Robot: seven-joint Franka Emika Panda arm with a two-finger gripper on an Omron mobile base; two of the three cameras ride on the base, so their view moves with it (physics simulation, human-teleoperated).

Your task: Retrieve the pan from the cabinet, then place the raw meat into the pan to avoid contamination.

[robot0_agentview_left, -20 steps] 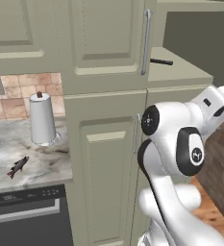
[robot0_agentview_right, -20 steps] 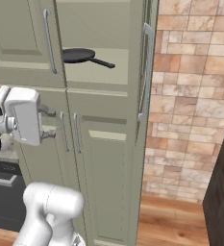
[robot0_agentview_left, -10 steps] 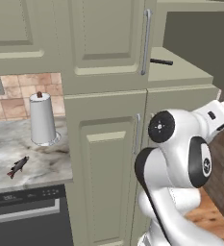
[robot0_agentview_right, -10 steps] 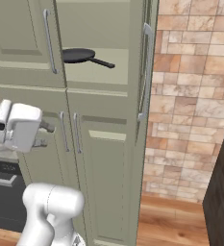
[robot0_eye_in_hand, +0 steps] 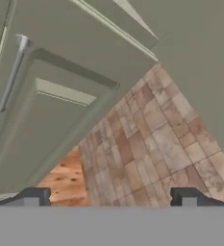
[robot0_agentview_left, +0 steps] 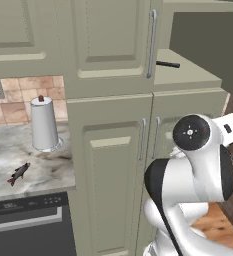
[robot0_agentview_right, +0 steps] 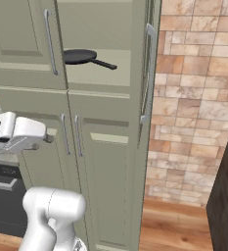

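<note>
The pan (robot0_agentview_right: 79, 56) lies on a shelf inside the tall green cabinet (robot0_agentview_right: 101, 162), behind its open upper right door, with its handle (robot0_agentview_right: 105, 64) pointing right. From the left base view only the handle tip (robot0_agentview_left: 168, 64) shows past the cabinet (robot0_agentview_left: 113, 45). The raw meat, a small dark fish (robot0_agentview_left: 19, 173), lies on the marble counter (robot0_agentview_left: 43, 170) left of the cabinet. My gripper (robot0_eye_in_hand: 109, 198) is open and holds nothing. It hangs well below the pan, facing the cabinet's lower door (robot0_eye_in_hand: 60, 72), a brick wall and wood floor.
A paper-towel roll (robot0_agentview_left: 44, 125) stands on the counter behind the fish. A dark dishwasher front (robot0_agentview_left: 28, 220) sits under the counter. The open upper door (robot0_agentview_right: 148, 73) juts out edge-on toward me. A brick wall (robot0_agentview_right: 193, 98) runs right of the cabinet.
My arm has swung lower: in the right base view the hand dropped down and turned, away from the pan's shelf. Pan and fish stayed put, and the gripper stayed open.
</note>
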